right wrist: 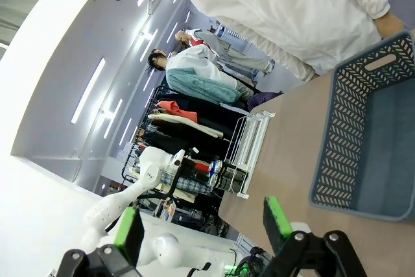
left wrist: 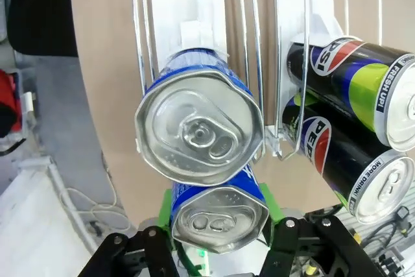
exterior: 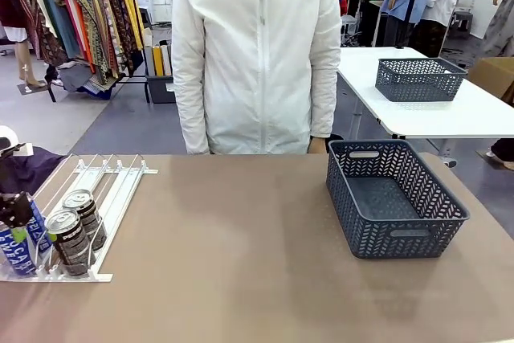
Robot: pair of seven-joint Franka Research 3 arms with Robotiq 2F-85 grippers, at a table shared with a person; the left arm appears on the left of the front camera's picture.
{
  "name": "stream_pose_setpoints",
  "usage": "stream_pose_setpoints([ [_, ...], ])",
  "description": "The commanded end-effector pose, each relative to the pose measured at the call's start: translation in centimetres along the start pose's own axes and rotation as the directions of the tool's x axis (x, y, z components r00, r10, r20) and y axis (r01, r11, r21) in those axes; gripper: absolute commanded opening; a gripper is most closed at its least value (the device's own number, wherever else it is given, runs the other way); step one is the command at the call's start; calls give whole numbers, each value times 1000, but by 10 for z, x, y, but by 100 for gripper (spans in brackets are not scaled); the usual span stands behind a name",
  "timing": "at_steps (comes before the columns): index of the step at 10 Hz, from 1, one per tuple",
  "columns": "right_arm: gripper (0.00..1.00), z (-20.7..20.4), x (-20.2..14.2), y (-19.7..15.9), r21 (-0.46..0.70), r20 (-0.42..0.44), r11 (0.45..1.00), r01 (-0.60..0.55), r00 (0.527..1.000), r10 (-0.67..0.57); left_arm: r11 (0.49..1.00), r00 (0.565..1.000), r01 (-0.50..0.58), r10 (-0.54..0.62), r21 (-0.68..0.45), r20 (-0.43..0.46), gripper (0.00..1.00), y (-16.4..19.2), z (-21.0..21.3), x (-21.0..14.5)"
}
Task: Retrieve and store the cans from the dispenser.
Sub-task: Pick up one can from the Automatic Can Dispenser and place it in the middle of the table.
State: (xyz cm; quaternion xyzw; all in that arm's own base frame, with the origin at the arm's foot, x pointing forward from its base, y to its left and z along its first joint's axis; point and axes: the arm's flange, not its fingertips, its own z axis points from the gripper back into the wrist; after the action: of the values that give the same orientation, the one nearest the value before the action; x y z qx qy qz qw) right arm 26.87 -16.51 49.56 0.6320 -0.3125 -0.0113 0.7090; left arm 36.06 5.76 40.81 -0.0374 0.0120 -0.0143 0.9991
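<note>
Left wrist view: left gripper (left wrist: 220, 209) is on the near blue can (left wrist: 217, 224) at the low end of the dispenser (left wrist: 188, 4). The green pads (left wrist: 275, 215) press on both sides of the can body with its top facing the camera, so it reads as pinched, not just bracketed. Can't tell how far along the body the pads sit. Second blue can (left wrist: 201, 124) lies right behind it in the same lane, touching or nearly so. I'd expect it to roll down to the stopper once the first one lifts out. Two Pepsi cans (left wrist: 350, 69) are queued in the next lane over, clear of the fingers. In the front view all the cans bunch at the rack's near-left end. The rails slope that way, which is probably why the left arm does the picking. Basket (exterior: 393, 234) is on the table's (exterior: 241, 263) right half, well apart from the rack, open-topped with nothing in it. It's likely the storage target, so the can has to cross the table. In the right wrist view the right gripper (right wrist: 203, 228) has its fingers spread wide with nothing between them, held above the table and looking across toward the rack; it looks idle. Person (exterior: 257, 54) stands at the far edge, touching neither rack nor basket.
</note>
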Motion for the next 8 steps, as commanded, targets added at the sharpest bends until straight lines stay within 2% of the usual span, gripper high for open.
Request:
stream_pose_setpoints([
  [1,100,-2,3,4,20,19,1000,-4,1000,4,1000,1000,-28,28,10,-13,0,-4,-11,-7],
  [5,100,-2,3,4,20,19,1000,-4,1000,4,1000,1000,-20,20,17,-1,0,-4,-5,-9],
  [6,100,-2,3,4,20,19,1000,-4,1000,4,1000,1000,-5,5,13,17,0,-4,7,-13],
  [8,100,-2,3,4,20,19,1000,-4,1000,4,994,990,113,-112,-7,84,0,-5,70,-37],
])
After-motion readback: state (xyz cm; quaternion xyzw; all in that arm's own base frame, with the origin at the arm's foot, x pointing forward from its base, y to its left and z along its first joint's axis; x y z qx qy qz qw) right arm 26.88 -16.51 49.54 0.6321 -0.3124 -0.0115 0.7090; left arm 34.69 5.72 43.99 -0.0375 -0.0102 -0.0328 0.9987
